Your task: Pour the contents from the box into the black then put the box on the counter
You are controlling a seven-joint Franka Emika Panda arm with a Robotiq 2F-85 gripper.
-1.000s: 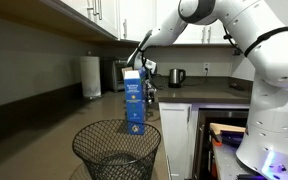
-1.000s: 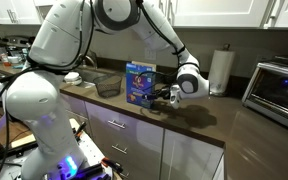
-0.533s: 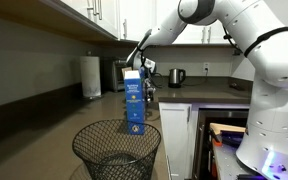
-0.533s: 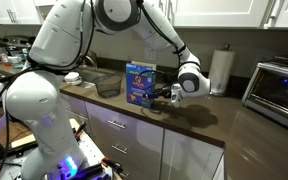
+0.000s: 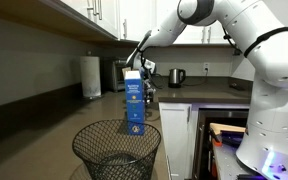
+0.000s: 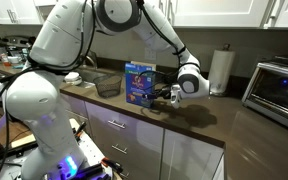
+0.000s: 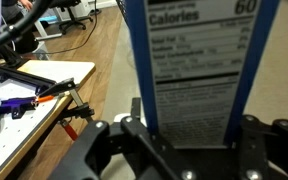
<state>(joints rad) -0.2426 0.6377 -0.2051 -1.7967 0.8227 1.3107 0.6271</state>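
Observation:
The blue box (image 5: 134, 100) (image 6: 139, 84) stands upright on the dark counter (image 6: 204, 122). My gripper (image 6: 162, 95) (image 5: 147, 90) reaches in level at its lower half. In the wrist view the box (image 7: 199, 60) shows its nutrition-label side, and the gripper (image 7: 194, 128) has a finger lying against each blue edge. The black wire-mesh basket (image 5: 117, 152) (image 6: 106, 85) sits on the counter beside the box, apart from it. The contents are hidden inside the box.
A paper towel roll (image 6: 220, 72) (image 5: 91, 76) and a toaster oven (image 6: 281, 90) stand further along the counter. A kettle (image 5: 178, 76) is on the far worktop. White cabinets hang overhead. A cluttered table (image 7: 24, 95) shows past the counter edge.

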